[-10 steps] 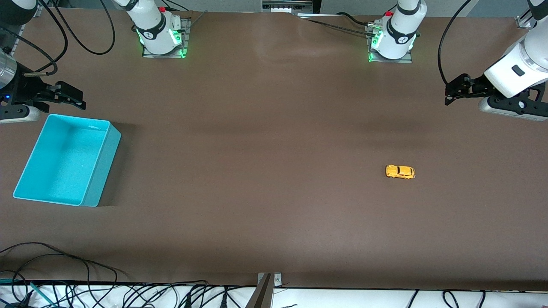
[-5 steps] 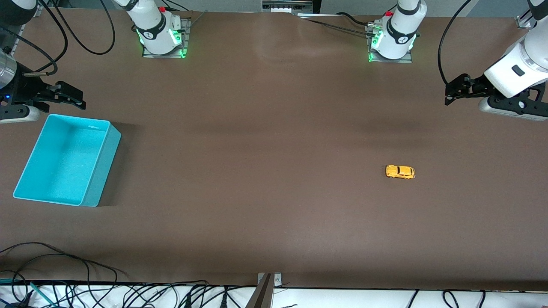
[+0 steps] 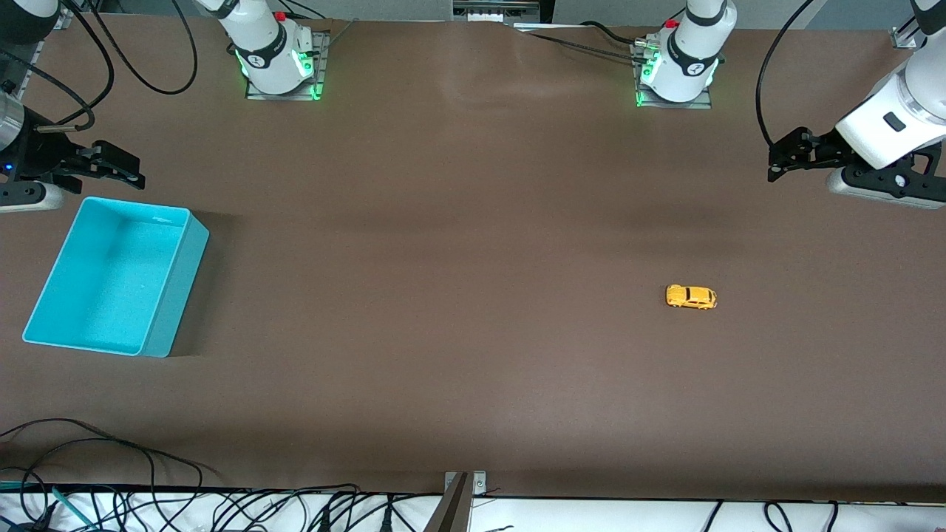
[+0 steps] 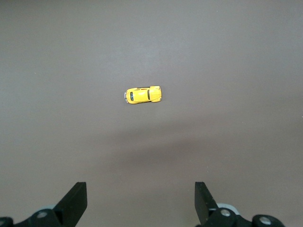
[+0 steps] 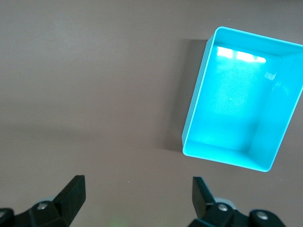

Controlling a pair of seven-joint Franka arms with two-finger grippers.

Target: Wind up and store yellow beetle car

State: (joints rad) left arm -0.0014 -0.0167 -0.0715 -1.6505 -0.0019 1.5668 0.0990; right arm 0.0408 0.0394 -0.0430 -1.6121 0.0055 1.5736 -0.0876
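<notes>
Right gripper (image 3: 118,168) shifted slightly toward the right arm's end of the table (image 3: 458,355) in the front view. Jaws spread wide, nothing held.

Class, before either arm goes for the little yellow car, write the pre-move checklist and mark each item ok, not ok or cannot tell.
1. Yellow beetle car on its wheels on the bare table, nothing touching it: ok.
2. Left gripper open, empty, in the air at its own end of the table: ok.
3. Right gripper open, empty, beside the teal bin: ok.
4. Bin upright and empty: ok.
5. Car wound up: cannot tell.
6. Car stored in the bin: not ok, it sits toward the left arm's end.
</notes>
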